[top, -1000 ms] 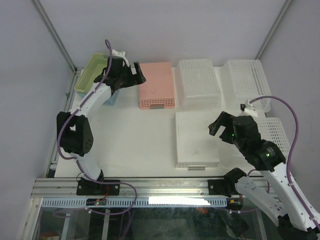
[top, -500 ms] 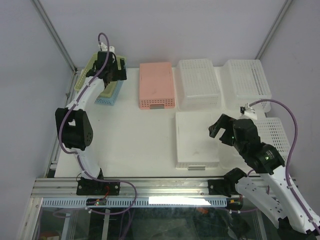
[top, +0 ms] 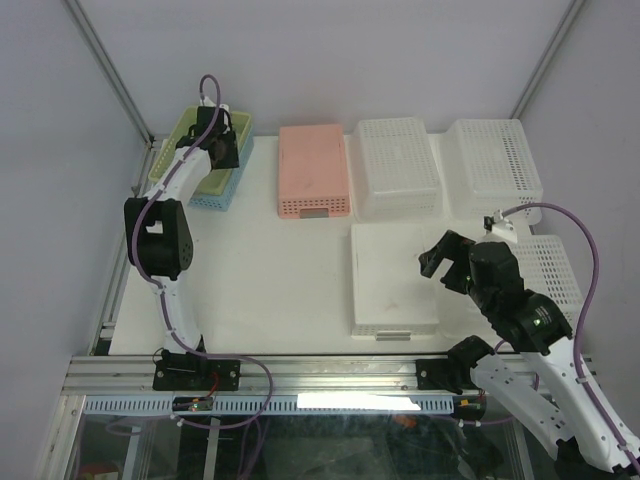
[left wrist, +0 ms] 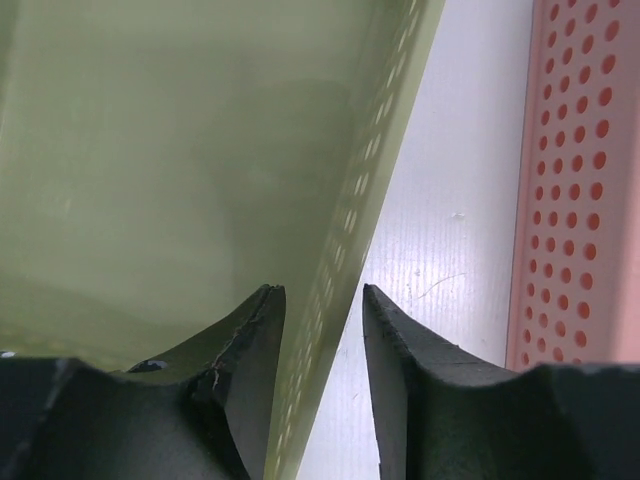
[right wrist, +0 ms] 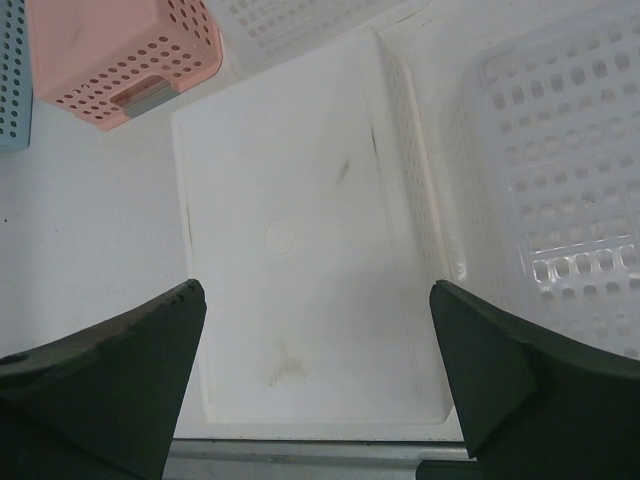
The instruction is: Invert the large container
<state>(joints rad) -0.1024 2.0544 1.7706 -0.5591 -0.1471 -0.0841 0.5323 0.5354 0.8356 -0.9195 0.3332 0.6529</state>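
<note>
The large green container [top: 170, 152] sits upright at the back left, nested on a blue basket [top: 214, 192]. My left gripper [top: 222, 148] reaches down over its right-hand long wall. In the left wrist view the perforated green wall [left wrist: 180, 150] runs between the two fingers of the left gripper [left wrist: 322, 300]. One finger is inside the container and one outside. The jaws stand narrow, and a strip of white table shows between the wall and the outer finger. My right gripper [top: 437, 258] hovers wide open over a flat white tray [right wrist: 290, 200], holding nothing.
A pink basket [top: 313, 170] lies upside down just right of the green container, its edge also in the left wrist view [left wrist: 580, 150]. Two white baskets [top: 398, 165] [top: 495, 160] lie at the back. A third white basket [top: 553, 265] is at the right edge.
My left arm swung left from the pink basket to the green container and lowered over its wall. Its jaws narrowed from wide open. The right arm barely shifted.
</note>
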